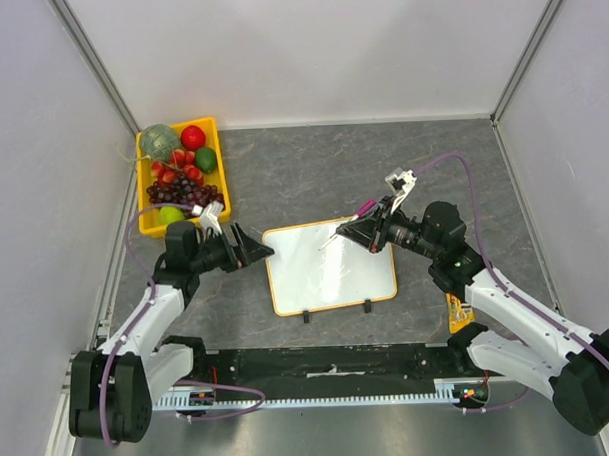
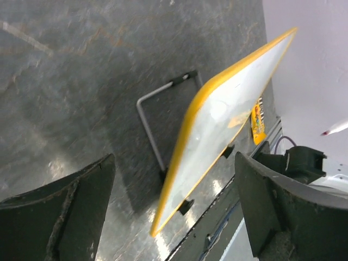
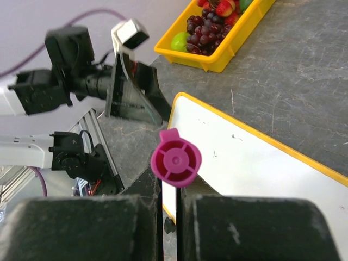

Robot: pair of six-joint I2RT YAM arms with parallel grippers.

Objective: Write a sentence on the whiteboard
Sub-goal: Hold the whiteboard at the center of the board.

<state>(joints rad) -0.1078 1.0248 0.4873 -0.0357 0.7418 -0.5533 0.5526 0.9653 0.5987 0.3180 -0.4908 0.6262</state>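
One tilted, orange-framed whiteboard (image 1: 331, 267)

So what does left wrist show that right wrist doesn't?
Left wrist only: a grey bent-wire stand, an orange printed tag. Right wrist only: a yellow plastic tray of fruit, a magenta marker clamped in the shut right gripper. Both: the small white orange-framed whiteboard, the grey stone-look table, the open left gripper.
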